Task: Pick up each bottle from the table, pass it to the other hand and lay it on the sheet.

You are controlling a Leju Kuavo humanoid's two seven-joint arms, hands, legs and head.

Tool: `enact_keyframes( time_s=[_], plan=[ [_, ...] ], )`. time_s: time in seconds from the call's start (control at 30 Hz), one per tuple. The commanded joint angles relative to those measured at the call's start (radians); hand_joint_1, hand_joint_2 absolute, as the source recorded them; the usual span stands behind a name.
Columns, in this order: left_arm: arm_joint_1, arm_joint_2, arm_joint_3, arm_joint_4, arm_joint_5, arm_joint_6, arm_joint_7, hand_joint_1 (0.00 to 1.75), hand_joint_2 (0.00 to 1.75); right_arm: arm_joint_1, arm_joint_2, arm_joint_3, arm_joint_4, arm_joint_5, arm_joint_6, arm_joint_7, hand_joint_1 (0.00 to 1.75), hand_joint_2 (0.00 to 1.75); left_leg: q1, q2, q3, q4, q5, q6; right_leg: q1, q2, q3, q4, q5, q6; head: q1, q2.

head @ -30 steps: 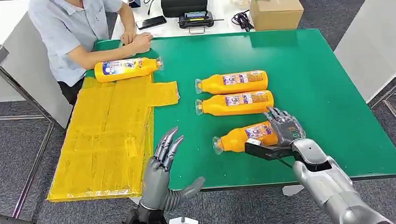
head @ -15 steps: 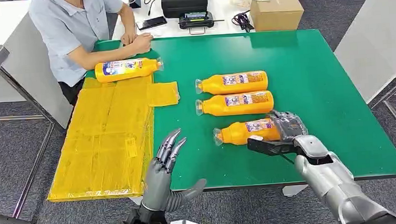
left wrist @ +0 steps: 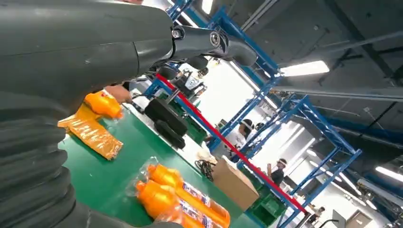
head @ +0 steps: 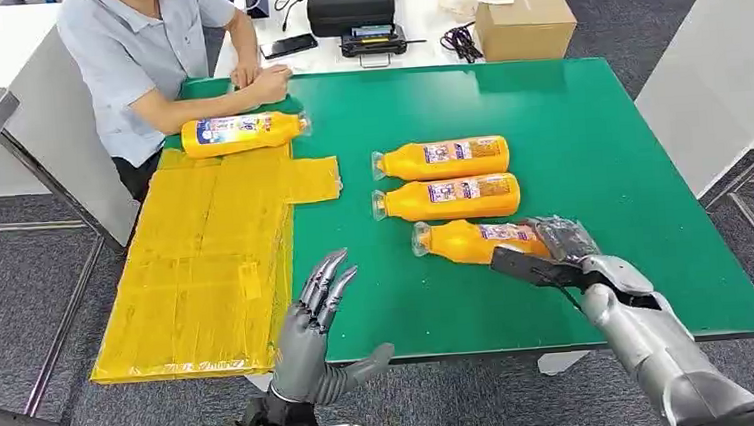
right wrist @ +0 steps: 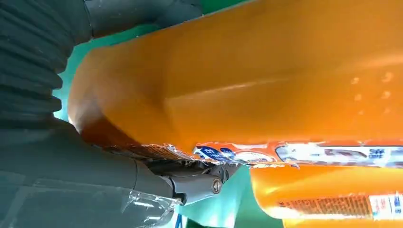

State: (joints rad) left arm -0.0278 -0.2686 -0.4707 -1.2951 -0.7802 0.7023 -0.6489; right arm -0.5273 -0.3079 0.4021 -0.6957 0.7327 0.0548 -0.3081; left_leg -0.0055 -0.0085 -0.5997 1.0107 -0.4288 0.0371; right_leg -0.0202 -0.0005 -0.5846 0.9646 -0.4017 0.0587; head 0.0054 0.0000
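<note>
Green table [head: 588, 138], bottle [head: 470, 242] base finger-hidden.

four orange bottles [head: 441, 157], yellow sheet [head: 206, 265]

Bottle labels [head: 456, 150] printed (blue and white), too small to read

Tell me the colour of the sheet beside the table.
Yellow; the sheet shows best in the head view.
</note>
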Motion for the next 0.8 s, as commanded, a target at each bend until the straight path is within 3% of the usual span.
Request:
enact_keyframes(
  time_s=[0.03, 0.17, 0.33, 0.43, 0.67, 0.8],
  plan=[
    [-0.018, -0.040, 0.031, 0.042, 0.227, -0.004, -0.049, 0.00, 1.75, 0.172, 0.060, -0.080, -0.170, -0.225, 0.062, -0.073, 1.75, 1.75, 0.002, -0.001, 0.003, -0.001, 0.000, -0.001, 0.002, -0.001, 0.004, -0.002, 0.000, -0.002, 0.000, 0.000],
    [-0.052, -0.013, -0.001, 0.071, 0.481, -0.004, -0.049, 0.00, 1.75, 0.246, 0.112, -0.093, -0.362, -0.306, 0.036, -0.044, 1.75, 1.75, 0.002, 0.001, 0.004, -0.002, -0.001, -0.003, 0.002, 0.000, 0.004, -0.002, 0.000, -0.003, 0.000, 0.000],
    [-0.047, -0.019, 0.004, 0.068, 0.500, -0.004, -0.049, 0.00, 1.75, 0.247, 0.110, -0.097, -0.369, -0.316, 0.034, -0.047, 1.75, 1.75, 0.001, 0.000, 0.001, -0.001, -0.001, -0.002, 0.002, -0.001, 0.001, 0.000, 0.000, -0.002, 0.000, 0.000],
    [-0.057, -0.013, -0.009, 0.069, 0.683, -0.004, -0.049, 0.00, 1.75, 0.273, 0.152, -0.090, -0.451, -0.318, 0.000, -0.070, 1.75, 1.75, 0.002, 0.001, 0.001, -0.001, -0.001, -0.003, 0.003, 0.000, 0.002, 0.000, -0.001, -0.003, 0.000, 0.000],
    [-0.118, 0.043, -0.127, 0.131, 1.079, -0.285, 0.101, 0.00, 1.75, 0.254, 0.238, 0.004, -0.518, -0.364, -0.023, -0.078, 1.75, 1.75, 0.001, 0.002, -0.005, -0.001, 0.000, -0.003, 0.001, 0.002, -0.005, 0.001, 0.000, -0.002, 0.000, 0.000],
    [-0.137, 0.069, -0.153, 0.136, 1.135, -0.383, 0.166, 0.00, 1.75, 0.248, 0.250, 0.055, -0.520, -0.372, -0.026, -0.103, 1.75, 1.75, 0.001, 0.002, -0.007, -0.001, 0.000, -0.002, 0.001, 0.002, -0.007, 0.001, 0.000, -0.002, 0.000, 0.000]
  ],
)
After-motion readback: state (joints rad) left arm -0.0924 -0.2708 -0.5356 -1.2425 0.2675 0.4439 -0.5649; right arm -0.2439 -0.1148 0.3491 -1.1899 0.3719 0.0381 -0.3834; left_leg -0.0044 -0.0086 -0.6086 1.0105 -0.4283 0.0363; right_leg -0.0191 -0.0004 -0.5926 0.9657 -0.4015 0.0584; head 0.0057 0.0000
